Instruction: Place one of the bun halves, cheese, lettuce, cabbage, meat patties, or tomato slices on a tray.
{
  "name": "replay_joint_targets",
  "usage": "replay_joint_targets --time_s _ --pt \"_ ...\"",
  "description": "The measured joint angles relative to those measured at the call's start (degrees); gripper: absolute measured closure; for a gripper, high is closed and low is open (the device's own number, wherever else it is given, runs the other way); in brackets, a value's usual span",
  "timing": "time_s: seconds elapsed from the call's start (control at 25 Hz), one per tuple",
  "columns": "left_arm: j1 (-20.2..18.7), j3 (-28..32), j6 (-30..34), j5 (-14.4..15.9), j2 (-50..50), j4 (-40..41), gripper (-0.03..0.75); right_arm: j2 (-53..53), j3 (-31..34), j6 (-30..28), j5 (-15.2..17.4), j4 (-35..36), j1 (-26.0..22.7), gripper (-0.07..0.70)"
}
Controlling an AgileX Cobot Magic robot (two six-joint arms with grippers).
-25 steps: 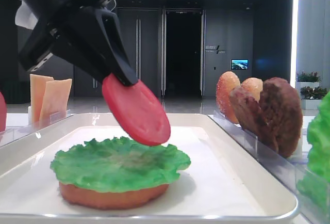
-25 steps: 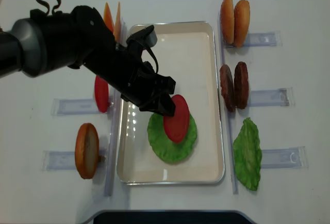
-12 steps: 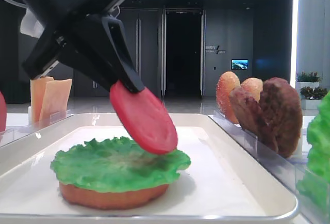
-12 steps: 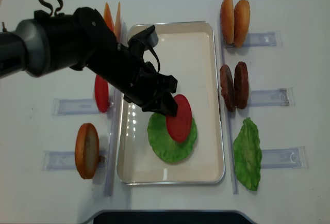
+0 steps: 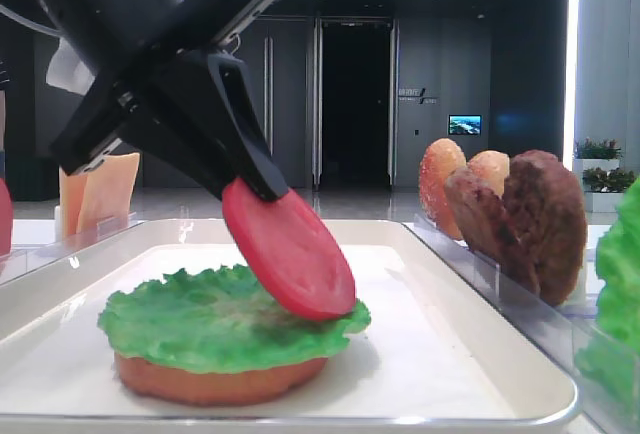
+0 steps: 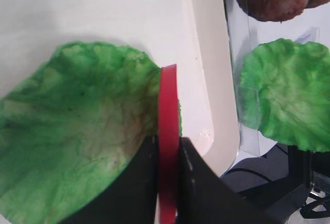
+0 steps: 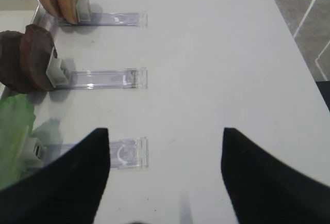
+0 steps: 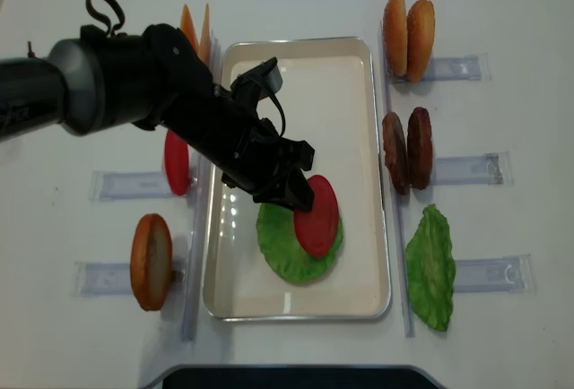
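My left gripper [image 8: 300, 194] is shut on a red tomato slice [image 8: 317, 215], which it holds tilted over the white tray [image 8: 314, 93]. In the tray a green lettuce leaf [image 5: 200, 319] lies on an orange-brown bun half [image 5: 215, 382]. The slice's [image 5: 290, 252] lower edge meets the right part of the leaf. In the left wrist view the slice [image 6: 168, 100] shows edge-on between the black fingers [image 6: 147, 172], over the leaf's [image 6: 77, 141] right edge. My right gripper [image 7: 165, 131] is open over bare table, with nothing between its fingers.
Clear holders flank the tray. On the right stand two bun halves [image 8: 408, 23], two meat patties [image 8: 406, 149] and a lettuce leaf [image 8: 430, 268]. On the left are cheese slices [image 8: 195, 30], another tomato slice [image 8: 176, 163] and a bun half [image 8: 151, 262].
My left gripper has come down and a little to the right with the tomato slice. The slice's lower edge has gone from above the leaf to its right part.
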Motion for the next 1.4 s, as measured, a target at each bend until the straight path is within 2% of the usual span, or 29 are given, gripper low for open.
replay_joint_targets --time_s 0.08,0.16,0.4,0.52,1.12,1.4 --pt "0.0 0.0 0.0 0.0 0.0 0.0 0.646 0.0 0.0 0.0 0.0 0.0 0.0 0.160" --pt "0.0 0.0 -0.1 0.0 0.0 0.0 0.599 0.0 0.0 0.0 0.0 0.0 0.0 0.160" --pt "0.0 0.0 -2.6 0.2 0.0 2.1 0.330 0.0 0.0 0.0 0.0 0.0 0.0 0.160" --pt "0.0 0.0 -3.2 1.1 0.0 2.8 0.263 0.0 0.0 0.0 0.0 0.0 0.0 0.160" --pt "0.0 -1.6 -14.4 2.7 -2.1 15.7 0.242 0.0 0.0 0.0 0.0 0.0 0.0 0.160" --pt "0.0 -4.2 -17.0 6.3 -2.5 22.0 0.241 0.0 0.0 0.0 0.0 0.0 0.0 0.160"
